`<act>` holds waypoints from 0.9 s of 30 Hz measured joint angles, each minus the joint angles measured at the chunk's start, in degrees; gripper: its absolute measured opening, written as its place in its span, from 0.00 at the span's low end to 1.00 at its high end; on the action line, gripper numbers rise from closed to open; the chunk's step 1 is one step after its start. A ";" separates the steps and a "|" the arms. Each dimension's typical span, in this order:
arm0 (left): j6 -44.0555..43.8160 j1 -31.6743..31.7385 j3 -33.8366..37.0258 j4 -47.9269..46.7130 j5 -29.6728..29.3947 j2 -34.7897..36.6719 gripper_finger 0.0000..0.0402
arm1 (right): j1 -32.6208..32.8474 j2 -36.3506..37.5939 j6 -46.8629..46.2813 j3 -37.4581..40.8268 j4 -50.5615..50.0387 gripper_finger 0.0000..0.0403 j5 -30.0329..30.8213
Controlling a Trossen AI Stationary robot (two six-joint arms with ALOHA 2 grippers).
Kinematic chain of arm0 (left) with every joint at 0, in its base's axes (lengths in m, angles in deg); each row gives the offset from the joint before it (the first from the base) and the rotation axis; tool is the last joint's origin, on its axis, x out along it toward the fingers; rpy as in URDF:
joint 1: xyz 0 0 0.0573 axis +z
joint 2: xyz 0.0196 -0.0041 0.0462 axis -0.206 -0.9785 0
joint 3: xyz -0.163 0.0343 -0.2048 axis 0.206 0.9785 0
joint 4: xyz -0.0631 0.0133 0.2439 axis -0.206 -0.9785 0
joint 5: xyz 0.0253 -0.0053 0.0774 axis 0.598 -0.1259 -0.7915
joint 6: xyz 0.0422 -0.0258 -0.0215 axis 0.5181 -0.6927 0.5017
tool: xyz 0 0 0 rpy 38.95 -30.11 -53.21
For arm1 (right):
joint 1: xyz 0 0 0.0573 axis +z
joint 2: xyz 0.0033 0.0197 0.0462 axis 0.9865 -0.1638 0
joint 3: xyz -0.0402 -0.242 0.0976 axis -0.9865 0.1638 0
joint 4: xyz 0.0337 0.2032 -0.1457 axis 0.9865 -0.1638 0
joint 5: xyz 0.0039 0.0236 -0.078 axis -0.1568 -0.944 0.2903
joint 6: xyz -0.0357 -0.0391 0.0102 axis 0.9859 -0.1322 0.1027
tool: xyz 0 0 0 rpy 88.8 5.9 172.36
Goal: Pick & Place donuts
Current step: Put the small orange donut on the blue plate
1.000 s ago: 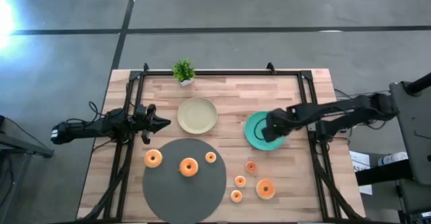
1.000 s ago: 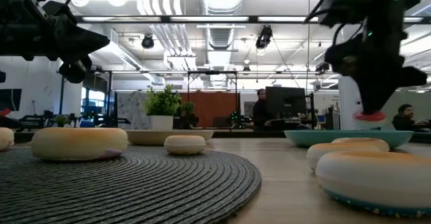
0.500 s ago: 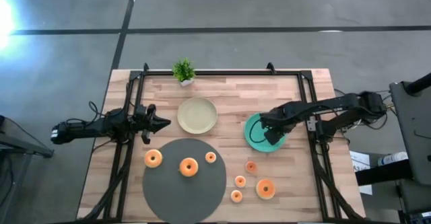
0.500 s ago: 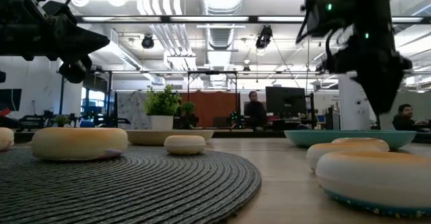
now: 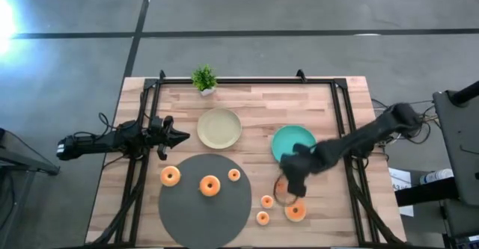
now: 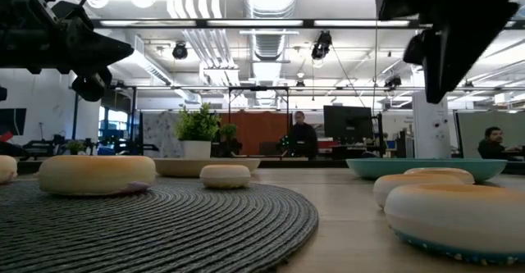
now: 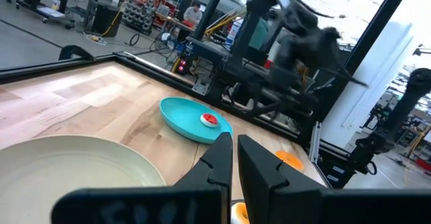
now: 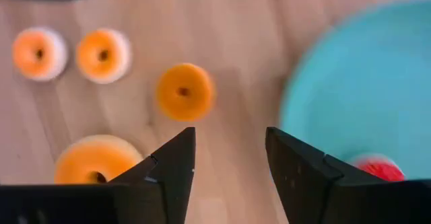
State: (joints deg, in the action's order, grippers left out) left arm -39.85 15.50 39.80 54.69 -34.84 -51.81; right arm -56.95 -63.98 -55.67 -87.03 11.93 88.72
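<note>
Right gripper (image 5: 288, 183) now off smooth round teal plate (image 5: 287, 139), fingers apart, empty.

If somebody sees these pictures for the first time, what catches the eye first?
Probably the orange donuts scattered over the grey mat and the bare wood beside it. Next, the right gripper, fingers open, hovering over the small donuts near the teal plate, which holds one red donut. The left gripper waits, shut, at the table's left side.
</note>
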 joint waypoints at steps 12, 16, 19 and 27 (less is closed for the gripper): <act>0.02 0.01 0.00 0.00 0.02 -0.06 0.00 | 9.52 -19.11 3.85 -14.94 -3.62 0.40 8.18; 0.00 -0.01 0.00 0.02 0.02 -0.06 0.00 | 9.50 -22.70 1.09 -16.22 -3.52 0.41 8.79; 0.00 -0.01 0.00 0.04 0.00 -0.07 0.00 | 9.68 -24.67 -1.64 -16.94 -3.40 0.40 8.98; 0.01 -0.02 0.00 0.04 0.00 -0.08 0.00 | 9.74 -27.96 -5.73 -17.98 -4.72 0.34 10.51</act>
State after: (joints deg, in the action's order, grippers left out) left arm -39.84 15.49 39.80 54.73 -34.84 -51.89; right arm -47.21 -91.94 -61.40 -105.02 7.21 99.23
